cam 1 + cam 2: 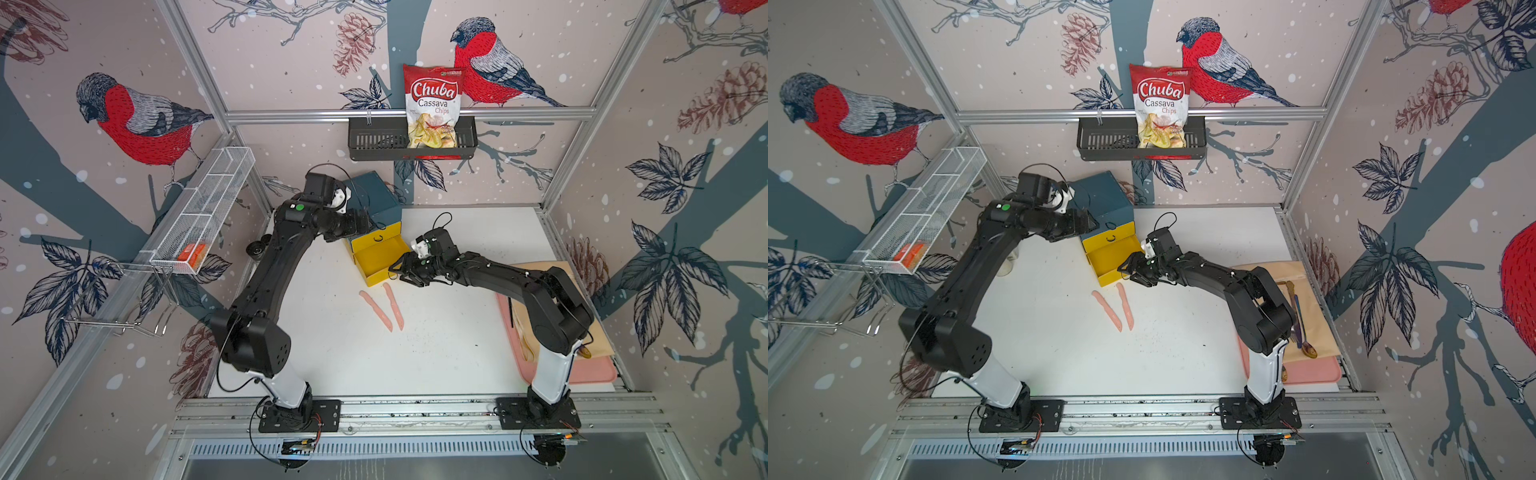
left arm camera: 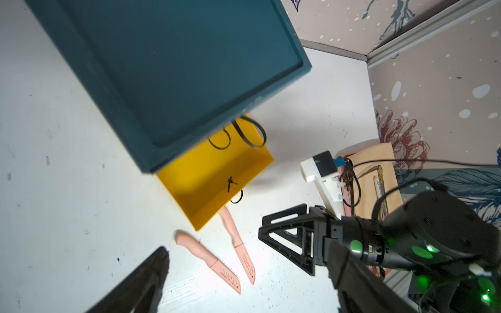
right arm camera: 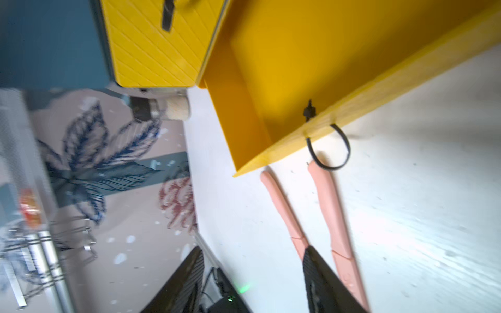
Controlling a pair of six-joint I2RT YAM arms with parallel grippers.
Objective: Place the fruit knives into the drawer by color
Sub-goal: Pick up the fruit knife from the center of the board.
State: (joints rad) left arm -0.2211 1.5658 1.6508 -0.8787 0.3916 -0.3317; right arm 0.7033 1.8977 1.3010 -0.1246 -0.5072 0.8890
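The drawer chest [image 1: 374,195] has a dark teal body [image 2: 162,67] and stands at the back of the white table. Its bottom yellow drawer [image 1: 380,262] is pulled out, and only bare yellow floor [image 2: 206,176] shows inside. Two salmon-pink fruit knives [image 1: 376,309] [image 1: 394,305] lie side by side on the table just in front of it, handles toward the drawer. My left gripper [image 1: 360,226] hovers by the chest's left front corner, jaws wide open and empty [image 2: 248,248]. My right gripper [image 1: 397,270] is open and empty [image 3: 252,260] beside the open drawer's right front corner, above the knives' handle ends.
A black wall basket [image 1: 374,143] holds a chips bag [image 1: 432,108]. A white mesh basket [image 1: 208,212] hangs on the left wall. A pink tray [image 1: 1308,370] with a beige cloth [image 1: 1312,299] and metal cutlery [image 1: 1302,320] lies at the right. A small jar [image 3: 173,108] stands left of the chest.
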